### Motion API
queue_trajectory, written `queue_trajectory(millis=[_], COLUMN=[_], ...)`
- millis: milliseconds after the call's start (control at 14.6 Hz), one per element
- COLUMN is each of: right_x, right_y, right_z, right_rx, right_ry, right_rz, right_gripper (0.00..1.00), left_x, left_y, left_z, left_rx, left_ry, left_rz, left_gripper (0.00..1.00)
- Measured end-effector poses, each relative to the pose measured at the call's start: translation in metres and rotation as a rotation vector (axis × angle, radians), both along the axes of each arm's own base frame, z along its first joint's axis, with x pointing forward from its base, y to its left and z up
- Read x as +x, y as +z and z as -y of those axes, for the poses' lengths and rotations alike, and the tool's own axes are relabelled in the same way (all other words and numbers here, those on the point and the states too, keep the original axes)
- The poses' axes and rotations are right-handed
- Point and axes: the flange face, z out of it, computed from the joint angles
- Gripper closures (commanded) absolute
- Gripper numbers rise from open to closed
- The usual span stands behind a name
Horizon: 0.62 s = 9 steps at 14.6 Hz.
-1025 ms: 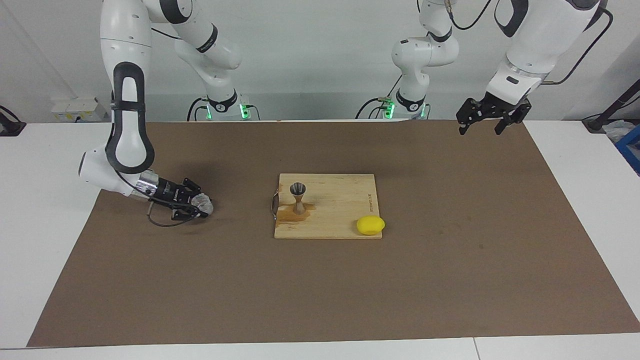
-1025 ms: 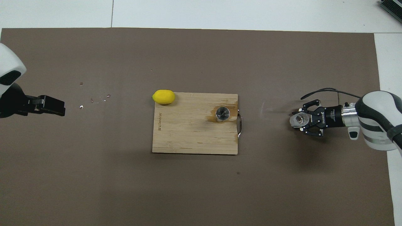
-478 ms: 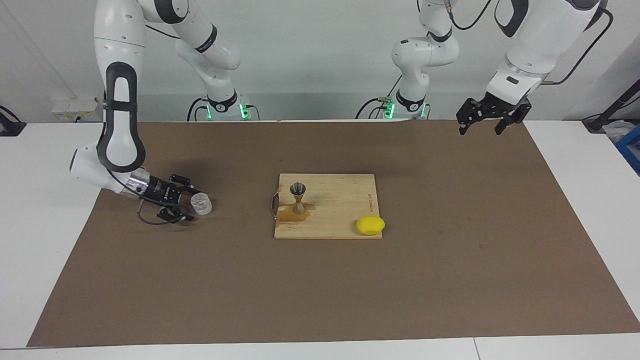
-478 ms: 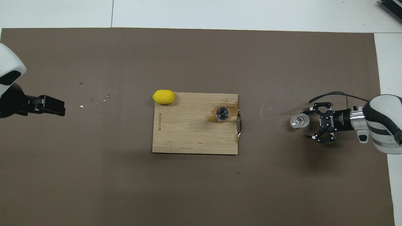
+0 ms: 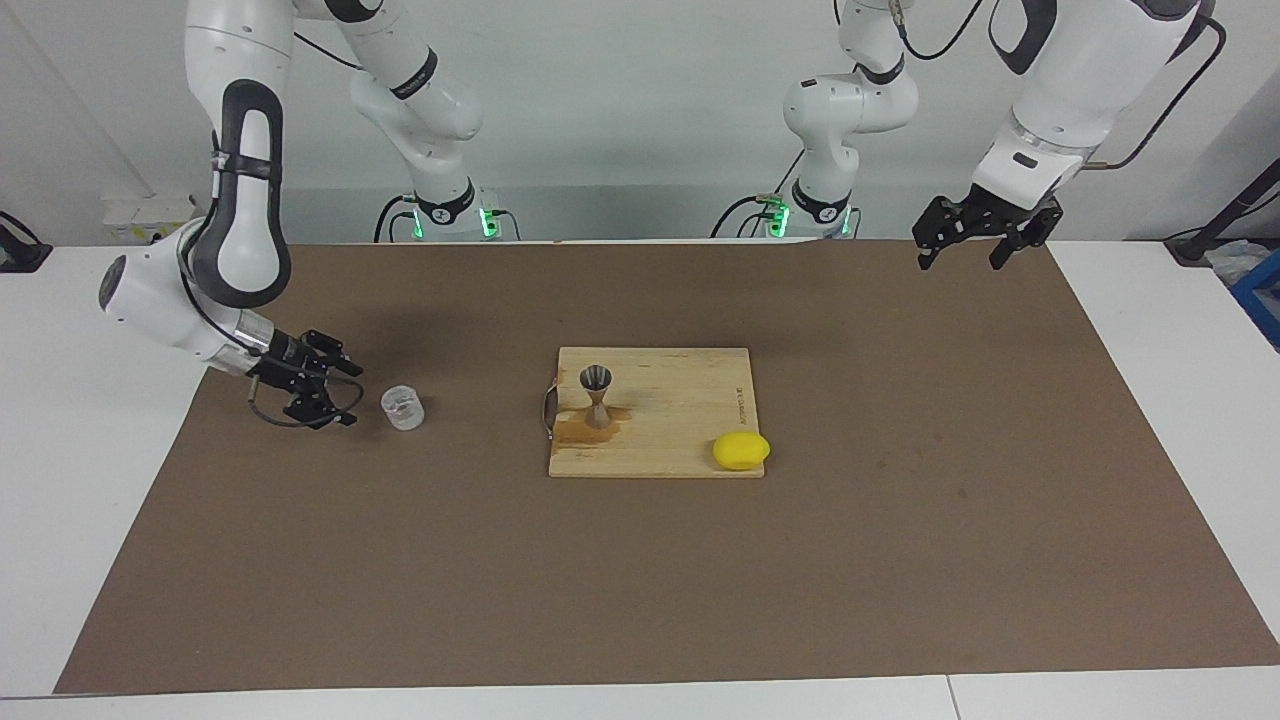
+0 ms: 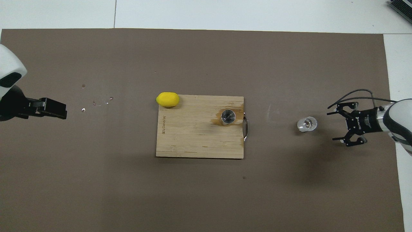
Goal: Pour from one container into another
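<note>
The clear cup (image 5: 403, 408) stands upright on the brown mat toward the right arm's end of the table; it also shows in the overhead view (image 6: 307, 124). My right gripper (image 5: 349, 395) is open and empty, low over the mat beside the cup with a gap between them; in the overhead view (image 6: 332, 126) its fingers point at the cup. The steel jigger (image 5: 597, 396) stands upright on the wooden board (image 5: 680, 400), with a wet stain around its base (image 6: 228, 116). My left gripper (image 5: 960, 258) hangs open and empty, raised over the mat at the left arm's end.
A yellow lemon (image 5: 741, 450) lies at the board's corner farther from the robots, also seen from overhead (image 6: 167, 99). The board (image 6: 193, 135) has a metal handle on the cup's side. Small pale bits (image 6: 96, 103) lie on the mat near the left gripper (image 6: 61, 111).
My right gripper opened, let go of the clear cup and drew back toward the right arm's end of the table. The cup stayed standing on the mat. The left arm has not moved.
</note>
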Motion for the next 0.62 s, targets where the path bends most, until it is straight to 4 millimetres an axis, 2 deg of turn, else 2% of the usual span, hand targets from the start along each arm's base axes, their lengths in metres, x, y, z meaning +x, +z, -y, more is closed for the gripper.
queue_trajectory(millis=[137, 273, 410, 615], right_x=[0.001, 0.001, 0.001, 0.003], right_y=[0.027, 0.050, 0.067, 0.085], right_z=[-0.009, -0.030, -0.059, -0.115], right_rx=[-0.042, -0.061, -0.103, -0.184], right_ry=[0.107, 0.267, 0.459, 0.708], right_rz=[0.056, 0.110, 0.150, 0.189], right_gripper=[0.00, 0.00, 0.00, 0.00], left_x=[0.000, 0.000, 0.000, 0.000], left_y=[0.000, 0.000, 0.000, 0.000], left_z=[0.000, 0.000, 0.000, 0.000], left_rx=[0.000, 0.000, 0.000, 0.000], left_ry=[0.000, 0.000, 0.000, 0.000], left_rz=[0.000, 0.000, 0.000, 0.000], left_gripper=[0.00, 0.00, 0.00, 0.00])
